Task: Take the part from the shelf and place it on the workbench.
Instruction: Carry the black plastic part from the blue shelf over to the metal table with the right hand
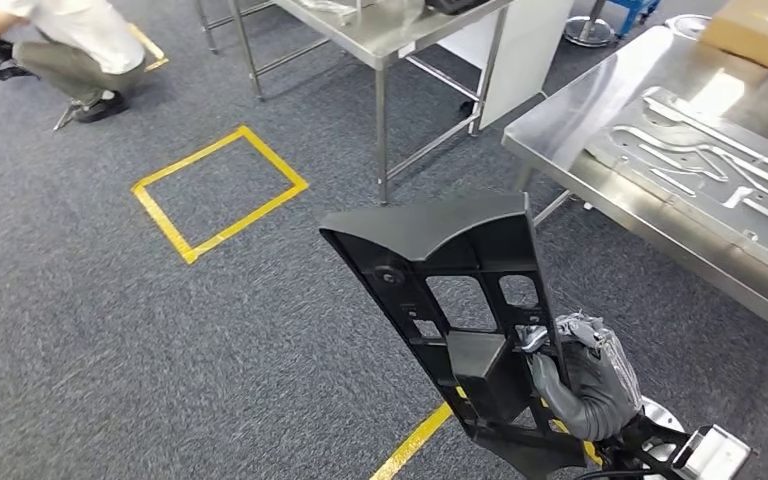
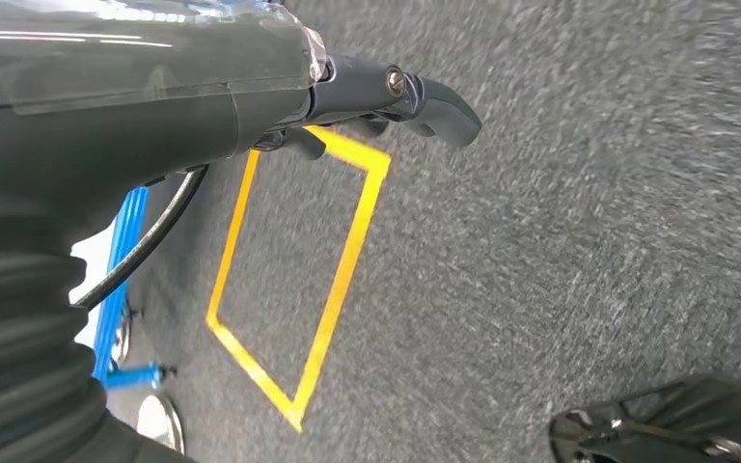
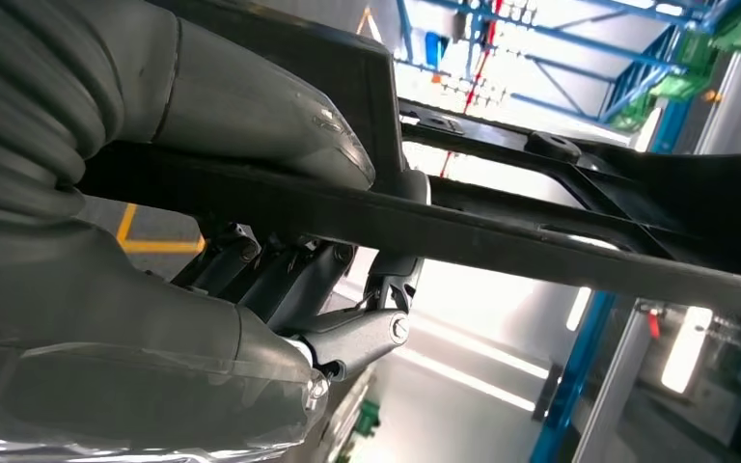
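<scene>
The right hand (image 1: 588, 375) grips the black part (image 1: 457, 320) upright above the carpet, fingers (image 3: 347, 333) wrapped round a bar of its frame (the left hand (image 2: 386, 101) hangs with nothing in it, fingers loosely curled), the steel bench (image 1: 580, 120) beyond to the right, a crouching person (image 1: 70, 45) far left.

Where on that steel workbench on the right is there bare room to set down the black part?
The workbench is bare along its near-left end, between the corner and the machined metal plate. The right and middle are crowded by that plate, and a cardboard box sits at the far end. The right robot hand holds the black part short of the bench.
</scene>
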Robot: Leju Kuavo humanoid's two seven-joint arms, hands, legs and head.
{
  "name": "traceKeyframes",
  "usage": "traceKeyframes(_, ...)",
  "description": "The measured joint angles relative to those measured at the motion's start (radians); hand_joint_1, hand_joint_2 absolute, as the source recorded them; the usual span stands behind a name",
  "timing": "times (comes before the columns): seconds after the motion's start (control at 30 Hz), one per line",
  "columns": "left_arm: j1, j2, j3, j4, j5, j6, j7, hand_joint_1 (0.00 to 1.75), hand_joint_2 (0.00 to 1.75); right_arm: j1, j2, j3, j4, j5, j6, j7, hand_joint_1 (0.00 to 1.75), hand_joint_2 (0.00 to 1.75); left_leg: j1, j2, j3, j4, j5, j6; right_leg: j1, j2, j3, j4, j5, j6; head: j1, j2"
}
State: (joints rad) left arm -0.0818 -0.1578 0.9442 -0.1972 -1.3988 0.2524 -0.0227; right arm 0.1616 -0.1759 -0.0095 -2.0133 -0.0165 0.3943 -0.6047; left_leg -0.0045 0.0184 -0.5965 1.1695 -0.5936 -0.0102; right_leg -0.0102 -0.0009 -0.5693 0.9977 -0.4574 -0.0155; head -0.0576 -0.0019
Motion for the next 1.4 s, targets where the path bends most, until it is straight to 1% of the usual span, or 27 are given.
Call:
traceKeyframes(0.07, 0.003, 0.001, 0.000, 0.000, 0.001, 0.000, -0.002, 0.00, 1.75, 0.002, 0.000, 0.000, 0.000, 0.001, 0.000, 0.000, 1.75, 1.75, 0.003, -0.009, -0.054, 0.111, -0.036, -0.004, 0.000, 0.024, -0.001, 0.002, 0.000, -0.001, 0.000, 0.000)
traceKeyframes(0.1, 0.005, 0.002, 0.000, 0.000, 0.003, 0.001, -0.005, 0.00, 1.75, 0.003, 0.000, 0.000, 0.000, 0.001, 0.000, 0.000, 1.75, 1.75, 0.004, -0.010, -0.059, 0.119, -0.025, -0.005, 0.000, 0.036, -0.001, 0.003, 0.000, -0.001, 0.000, 0.000)
traceKeyframes(0.17, 0.005, 0.004, 0.000, 0.000, 0.007, 0.004, -0.015, 0.00, 1.75, 0.002, 0.000, 0.001, 0.000, 0.003, -0.001, 0.000, 1.75, 1.75, 0.008, -0.022, -0.017, 0.019, 0.045, -0.004, -0.001, 0.061, 0.001, 0.007, -0.001, 0.002, 0.000, 0.000)
traceKeyframes(0.23, 0.004, 0.008, 0.001, 0.000, 0.014, 0.008, -0.024, 0.00, 1.75, -0.002, 0.000, 0.005, 0.000, 0.004, -0.002, 0.002, 1.75, 1.75, 0.013, -0.063, 0.038, -0.107, 0.098, 0.000, -0.001, 0.084, -0.003, 0.014, -0.002, 0.009, 0.000, 0.000)
traceKeyframes(0.3, 0.003, 0.009, 0.002, 0.000, 0.024, 0.011, -0.021, 0.00, 1.75, -0.006, 0.000, 0.011, 0.000, 0.005, 0.000, 0.006, 1.75, 1.75, 0.013, -0.084, 0.056, -0.151, 0.104, 0.007, -0.002, 0.103, -0.011, 0.018, 0.000, 0.022, 0.000, 0.000)
traceKeyframes(0.37, 0.000, 0.009, 0.003, 0.000, 0.033, 0.012, -0.009, 0.00, 1.75, -0.008, 0.001, 0.017, 0.000, 0.006, 0.001, 0.008, 1.75, 1.75, 0.012, -0.065, 0.057, -0.159, 0.110, 0.020, -0.005, 0.114, -0.017, 0.018, 0.003, 0.035, 0.000, 0.000)
traceKeyframes(0.43, -0.001, 0.008, 0.004, 0.000, 0.036, 0.013, 0.004, 0.00, 1.75, -0.015, 0.002, 0.021, 0.000, 0.006, 0.001, 0.011, 1.75, 1.75, 0.014, -0.044, 0.058, -0.168, 0.118, 0.035, -0.004, 0.077, -0.034, 0.048, -0.018, 0.043, 0.000, 0.000)
traceKeyframes(0.5, 0.001, 0.007, 0.004, 0.000, 0.037, 0.014, 0.018, 0.00, 1.75, -0.028, 0.005, 0.023, 0.002, 0.006, -0.001, 0.018, 1.75, 1.75, 0.012, -0.021, 0.057, -0.172, 0.121, 0.042, -0.004, 0.025, -0.085, 0.153, -0.077, 0.049, 0.000, 0.000)
traceKeyframes(0.57, 0.004, 0.006, 0.004, 0.000, 0.036, 0.014, 0.027, 0.00, 1.75, -0.035, 0.011, 0.023, 0.006, 0.006, -0.004, 0.027, 1.75, 1.75, 0.010, 0.003, 0.055, -0.171, 0.120, 0.044, -0.006, 0.008, -0.140, 0.270, -0.119, 0.053, 0.000, 0.000)
traceKeyframes(0.6, 0.005, 0.006, 0.004, 0.000, 0.035, 0.014, 0.028, 0.00, 1.75, -0.036, 0.013, 0.023, 0.007, 0.006, -0.006, 0.029, 1.75, 1.75, 0.009, 0.015, 0.055, -0.171, 0.119, 0.044, -0.007, 0.005, -0.148, 0.288, -0.116, 0.054, 0.000, 0.000)
traceKeyframes(0.63, 0.005, 0.005, 0.004, 0.000, 0.035, 0.014, 0.028, 0.00, 1.75, -0.036, 0.015, 0.023, 0.008, 0.006, -0.007, 0.031, 1.75, 1.75, 0.008, 0.025, 0.056, -0.171, 0.117, 0.044, -0.007, 0.001, -0.135, 0.264, -0.094, 0.054, 0.000, 0.000)
traceKeyframes(0.67, 0.005, 0.004, 0.004, 0.000, 0.035, 0.014, 0.028, 0.00, 1.75, -0.037, 0.015, 0.022, 0.009, 0.006, -0.007, 0.031, 1.75, 1.75, 0.008, 0.035, 0.059, -0.171, 0.116, 0.042, -0.006, -0.009, -0.104, 0.205, -0.060, 0.052, 0.000, 0.000)
traceKeyframes(0.73, 0.005, 0.003, 0.004, 0.000, 0.035, 0.014, 0.028, 0.00, 1.75, -0.040, 0.015, 0.022, 0.009, 0.005, -0.007, 0.032, 1.75, 1.75, 0.004, 0.052, 0.064, -0.170, 0.111, 0.036, 0.003, -0.053, -0.034, 0.070, -0.011, 0.041, 0.000, 0.000)
traceKeyframes(0.8, 0.004, 0.002, 0.004, 0.000, 0.035, 0.014, 0.028, 0.00, 1.75, -0.044, 0.016, 0.022, 0.008, 0.004, -0.007, 0.033, 1.75, 1.75, -0.001, 0.069, 0.067, -0.169, 0.106, 0.027, 0.012, -0.074, -0.009, 0.013, -0.004, 0.029, 0.000, 0.000)
traceKeyframes(0.87, 0.002, 0.002, 0.004, 0.000, 0.034, 0.014, 0.028, 0.00, 1.75, -0.045, 0.016, 0.021, 0.008, 0.003, -0.008, 0.035, 1.75, 1.75, -0.002, 0.087, 0.070, -0.168, 0.101, 0.017, 0.012, -0.051, -0.011, 0.010, -0.001, 0.019, 0.000, 0.000)
traceKeyframes(0.93, 0.000, 0.002, 0.004, 0.000, 0.032, 0.014, 0.024, 0.00, 1.75, -0.045, 0.016, 0.020, 0.008, 0.002, -0.010, 0.035, 1.75, 1.75, 0.001, 0.065, 0.064, -0.142, 0.078, 0.004, 0.006, -0.030, -0.008, 0.003, 0.004, 0.009, 0.000, 0.000)
traceKeyframes(0.97, 0.000, 0.002, 0.004, 0.000, 0.030, 0.013, 0.020, 0.00, 1.75, -0.045, 0.016, 0.020, 0.008, 0.002, -0.011, 0.035, 1.75, 1.75, 0.003, 0.041, 0.047, -0.100, 0.052, -0.001, 0.002, -0.020, -0.006, -0.001, 0.006, 0.004, 0.000, 0.000)
traceKeyframes(1.03, 0.002, 0.002, 0.004, 0.000, 0.026, 0.012, 0.011, 0.00, 1.75, -0.043, 0.016, 0.020, 0.008, 0.001, -0.013, 0.034, 1.75, 1.75, 0.007, -0.001, -0.014, 0.032, -0.013, -0.008, 0.002, 0.001, -0.008, -0.001, 0.008, -0.002, 0.000, 0.000)
traceKeyframes(1.07, 0.004, 0.002, 0.004, 0.000, 0.025, 0.012, 0.007, 0.00, 1.75, -0.041, 0.016, 0.020, 0.008, 0.000, -0.015, 0.034, 1.75, 1.75, 0.007, -0.007, -0.043, 0.090, -0.032, -0.010, 0.002, 0.014, -0.008, 0.000, 0.008, -0.003, 0.000, 0.000)
traceKeyframes(1.1, 0.005, 0.002, 0.004, 0.000, 0.024, 0.012, 0.004, 0.00, 1.75, -0.039, 0.016, 0.020, 0.009, 0.000, -0.016, 0.032, 1.75, 1.75, 0.007, -0.010, -0.058, 0.118, -0.033, -0.010, 0.003, 0.027, -0.009, 0.001, 0.008, -0.003, 0.000, 0.000)
traceKeyframes(1.13, 0.007, 0.002, 0.004, 0.000, 0.024, 0.012, 0.001, 0.00, 1.75, -0.036, 0.016, 0.020, 0.010, -0.001, -0.016, 0.030, 1.75, 1.75, 0.008, -0.011, -0.054, 0.106, -0.013, -0.010, 0.003, 0.040, -0.009, 0.002, 0.008, -0.003, 0.000, 0.000)
traceKeyframes(1.17, 0.007, 0.002, 0.004, 0.000, 0.024, 0.012, -0.001, 0.00, 1.75, -0.035, 0.016, 0.020, 0.011, -0.001, -0.016, 0.028, 1.75, 1.75, 0.008, -0.016, -0.033, 0.057, 0.022, -0.008, 0.003, 0.053, -0.008, 0.004, 0.008, -0.002, 0.000, 0.000)
traceKeyframes(1.23, 0.007, 0.004, 0.004, 0.000, 0.025, 0.012, -0.004, 0.00, 1.75, -0.034, 0.016, 0.020, 0.014, -0.003, -0.015, 0.023, 1.75, 1.75, 0.010, -0.056, 0.026, -0.080, 0.088, -0.001, 0.003, 0.077, -0.010, 0.010, 0.007, 0.003, 0.000, 0.000)
traceKeyframes(1.27, 0.007, 0.004, 0.004, 0.000, 0.025, 0.012, -0.005, 0.00, 1.75, -0.034, 0.016, 0.020, 0.015, -0.004, -0.014, 0.020, 1.75, 1.75, 0.011, -0.074, 0.045, -0.128, 0.104, 0.004, 0.003, 0.088, -0.014, 0.013, 0.008, 0.008, 0.000, 0.000)
traceKeyframes(1.3, 0.006, 0.004, 0.004, 0.000, 0.025, 0.012, -0.006, 0.00, 1.75, -0.033, 0.016, 0.020, 0.017, -0.004, -0.013, 0.017, 1.75, 1.75, 0.011, -0.085, 0.054, -0.151, 0.108, 0.008, 0.003, 0.097, -0.018, 0.015, 0.009, 0.014, 0.000, 0.000)
traceKeyframes(1.37, 0.004, 0.004, 0.004, 0.000, 0.025, 0.012, -0.007, 0.00, 1.75, -0.028, 0.016, 0.020, 0.019, -0.006, -0.012, 0.010, 1.75, 1.75, 0.009, -0.072, 0.056, -0.158, 0.110, 0.020, 0.001, 0.116, -0.025, 0.014, 0.014, 0.027, 0.000, 0.000)
traceKeyframes(1.4, 0.003, 0.003, 0.004, 0.000, 0.025, 0.012, -0.007, 0.00, 1.75, -0.024, 0.016, 0.020, 0.020, -0.007, -0.012, 0.007, 1.75, 1.75, 0.009, -0.061, 0.057, -0.162, 0.114, 0.027, 0.000, 0.111, -0.028, 0.017, 0.013, 0.033, 0.000, 0.000)
